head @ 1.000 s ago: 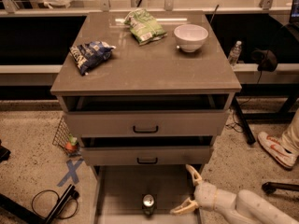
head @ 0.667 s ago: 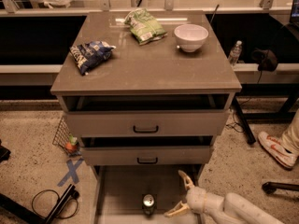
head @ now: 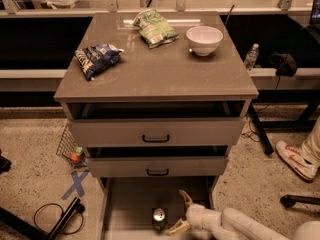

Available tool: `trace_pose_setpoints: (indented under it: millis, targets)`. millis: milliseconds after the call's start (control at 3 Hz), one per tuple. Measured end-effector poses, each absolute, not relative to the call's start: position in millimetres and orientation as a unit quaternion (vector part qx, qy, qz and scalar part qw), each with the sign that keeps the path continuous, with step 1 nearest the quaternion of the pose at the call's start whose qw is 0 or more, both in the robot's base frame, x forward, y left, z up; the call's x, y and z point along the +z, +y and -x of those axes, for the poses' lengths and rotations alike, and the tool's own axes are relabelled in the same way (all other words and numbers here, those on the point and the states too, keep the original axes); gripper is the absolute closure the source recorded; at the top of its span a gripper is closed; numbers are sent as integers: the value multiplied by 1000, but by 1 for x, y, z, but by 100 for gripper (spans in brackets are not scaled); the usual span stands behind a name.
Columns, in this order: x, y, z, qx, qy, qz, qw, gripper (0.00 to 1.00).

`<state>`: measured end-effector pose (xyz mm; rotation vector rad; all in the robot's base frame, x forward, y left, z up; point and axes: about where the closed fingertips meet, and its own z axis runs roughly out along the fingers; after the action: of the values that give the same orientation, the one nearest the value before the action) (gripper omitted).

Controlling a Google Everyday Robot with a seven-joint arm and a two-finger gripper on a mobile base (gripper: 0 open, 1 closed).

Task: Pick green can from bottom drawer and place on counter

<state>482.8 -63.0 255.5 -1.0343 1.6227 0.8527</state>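
Note:
The green can [head: 159, 218] stands upright on the floor of the open bottom drawer [head: 130, 204], its silver top showing, near the frame's bottom edge. My gripper [head: 180, 214] comes in from the lower right, just to the right of the can. Its two pale fingers are spread apart, one at the rear [head: 185, 198] and one at the front [head: 176, 228], with nothing between them. The can is beside the gripper, not inside it. The counter [head: 160, 69] is the flat grey-brown top of the cabinet above.
On the counter lie a blue snack bag [head: 95, 59], a green snack bag [head: 155, 29] and a white bowl [head: 204, 39]. Two upper drawers with black handles [head: 156, 138] stick out over the bottom drawer. A person's shoe [head: 296, 159] is at right; cables [head: 55, 218] lie at left.
My gripper has moved left across the bottom drawer, from well right of the can to close beside it. The can has not moved.

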Motion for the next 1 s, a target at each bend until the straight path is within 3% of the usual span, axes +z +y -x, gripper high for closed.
trace_pose_setpoints:
  millis: [667, 1000]
  targets:
    - [190, -6, -494, 377, 672, 437, 464, 0]
    - [169, 19, -488, 385, 676, 447, 442, 17]
